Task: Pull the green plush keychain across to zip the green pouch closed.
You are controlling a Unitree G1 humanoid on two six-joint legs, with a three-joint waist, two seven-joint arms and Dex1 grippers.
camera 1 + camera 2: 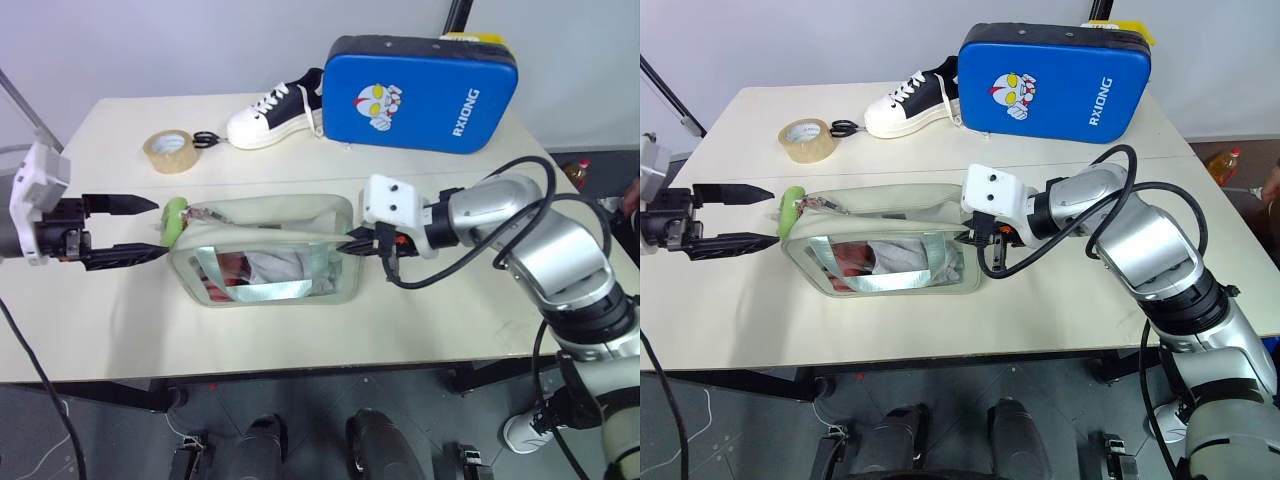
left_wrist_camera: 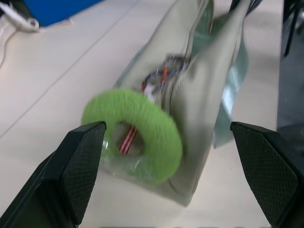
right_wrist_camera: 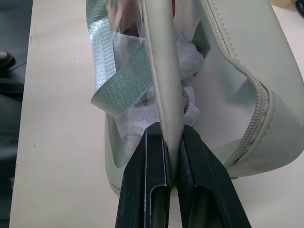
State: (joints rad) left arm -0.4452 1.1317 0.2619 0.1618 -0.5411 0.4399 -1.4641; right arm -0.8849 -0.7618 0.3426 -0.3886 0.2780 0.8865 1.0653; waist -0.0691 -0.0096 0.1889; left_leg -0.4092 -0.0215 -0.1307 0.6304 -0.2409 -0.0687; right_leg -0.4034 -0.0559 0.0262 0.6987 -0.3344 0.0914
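The green plush keychain [image 1: 175, 220] sat at the left end of the green pouch [image 1: 265, 248], left of frame centre on the table [image 1: 120, 320], directly ahead of the wide-spread left tool [image 1: 135, 230], while the right tool [image 1: 352, 246] clamped the pouch's right end.

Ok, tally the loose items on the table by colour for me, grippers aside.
Green: 2, the green pouch and the green plush keychain
Blue: 1, padded case
Tan: 1, tape roll
Black and white: 1, sneaker
Black: 1, scissors
Total: 6
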